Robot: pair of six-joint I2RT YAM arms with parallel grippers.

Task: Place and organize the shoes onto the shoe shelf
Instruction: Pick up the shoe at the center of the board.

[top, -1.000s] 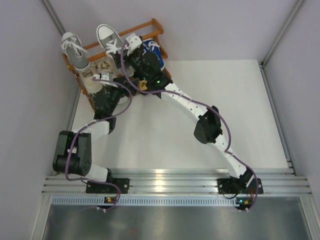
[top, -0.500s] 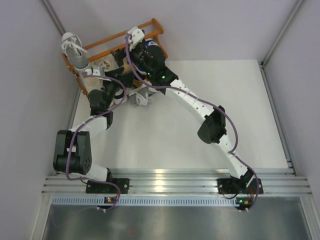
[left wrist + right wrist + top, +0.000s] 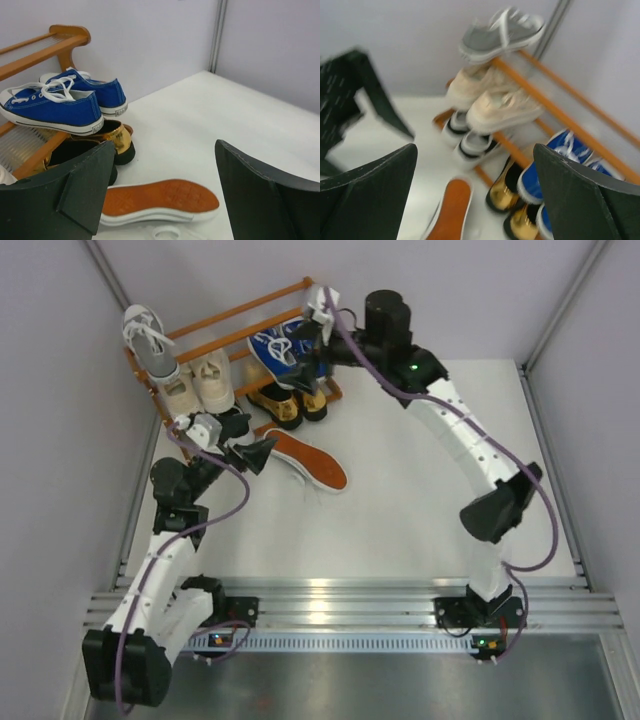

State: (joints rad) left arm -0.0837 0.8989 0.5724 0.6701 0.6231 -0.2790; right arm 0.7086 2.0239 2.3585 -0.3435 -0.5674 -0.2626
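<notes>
The shoe shelf (image 3: 245, 315) stands at the far left. One grey sneaker (image 3: 150, 340) sits on its top tier, with the beige pair (image 3: 200, 380) and the blue sneakers (image 3: 280, 345) a tier lower. Gold loafers (image 3: 285, 405) and black-and-white sneakers (image 3: 470, 135) are at the bottom. Another sneaker (image 3: 305, 460) lies on its side on the table, orange sole (image 3: 160, 200) showing. My left gripper (image 3: 250, 445) hangs open just left of it, holding nothing. Over the blue sneakers (image 3: 555, 165) my right gripper (image 3: 308, 350) stands open and empty.
White table (image 3: 420, 500) stretches right of the shelf. Grey walls close in on the left and back, and a metal post (image 3: 560, 310) stands at the back right. An aluminium rail (image 3: 340, 605) carries both arm bases along the near edge.
A second grey sneaker has left the top tier and now lies on the table, sole sideways. Both arms have shifted at the shelf, the left toward the near side, the right rightward.
</notes>
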